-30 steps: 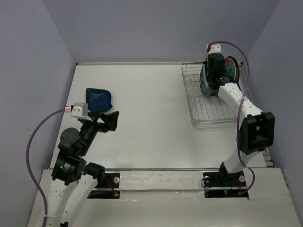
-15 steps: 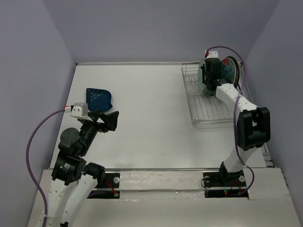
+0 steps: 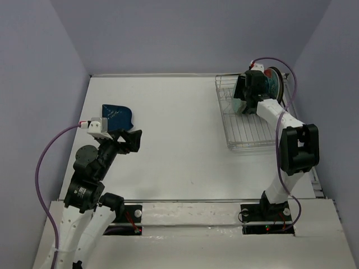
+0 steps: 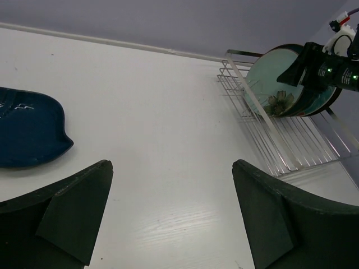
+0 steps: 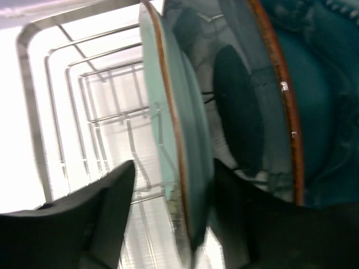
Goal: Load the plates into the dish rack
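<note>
A pale mint plate (image 5: 179, 140) with a dark flower stands on edge in the dish rack (image 3: 252, 131), in front of other teal plates (image 3: 274, 83). My right gripper (image 5: 174, 190) straddles its rim with the jaws open; the left finger (image 5: 95, 218) is apart from the plate, and the right finger (image 5: 241, 213) sits close behind it. A navy squarish plate (image 3: 116, 116) lies flat at the table's left. My left gripper (image 3: 128, 141) hovers open just near of it, holding nothing. In the left wrist view the navy plate (image 4: 28, 131) is at far left and the rack (image 4: 291, 140) at far right.
The wire rack sits at the back right against the right wall. A scalloped teal plate (image 5: 314, 112) stands further behind the mint one. White table (image 3: 174, 129) spreads between the two arms, with grey walls on three sides.
My right gripper has opened off the mint plate, which now stands upright in the rack. The left gripper has barely moved.
</note>
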